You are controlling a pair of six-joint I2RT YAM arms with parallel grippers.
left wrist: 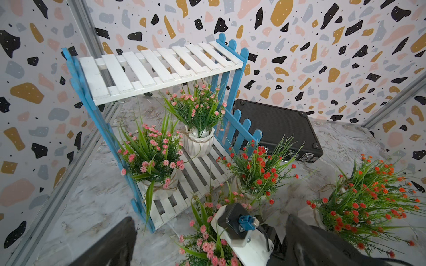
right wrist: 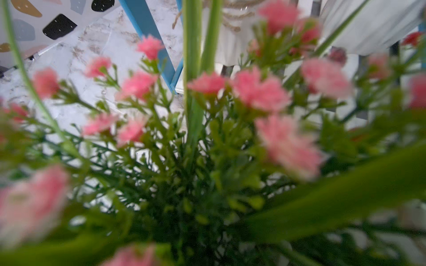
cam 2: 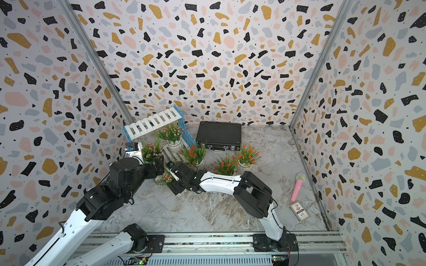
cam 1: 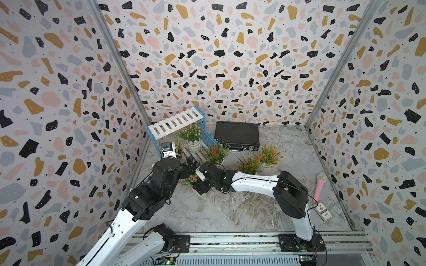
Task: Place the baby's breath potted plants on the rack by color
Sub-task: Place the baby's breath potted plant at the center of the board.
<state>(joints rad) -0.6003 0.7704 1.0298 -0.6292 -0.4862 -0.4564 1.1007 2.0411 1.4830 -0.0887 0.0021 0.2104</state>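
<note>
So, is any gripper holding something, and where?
Left gripper is open and empty. Right gripper is at the pink plant off the rack; a hold cannot be told.

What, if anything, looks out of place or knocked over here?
Nothing is spilled or visibly tipped. The pink microphone and card box lying far right look unrelated to the plants, and the rack stands skewed in its corner.

On the lower shelf of the rack (cam 1: pixel 175 123) stood two potted plants (left wrist: pixel 198 110) (left wrist: pixel 152 152), with a third plant (left wrist: pixel 207 241) before it. Right of the rack, before the briefcase (cam 1: pixel 237 135), stood three more plants (cam 1: pixel 216 153) (cam 1: pixel 247 164) (cam 1: pixel 269 155). A microphone (cam 1: pixel 319 186) and a card box (cam 1: pixel 323 210) lay far right.
</note>
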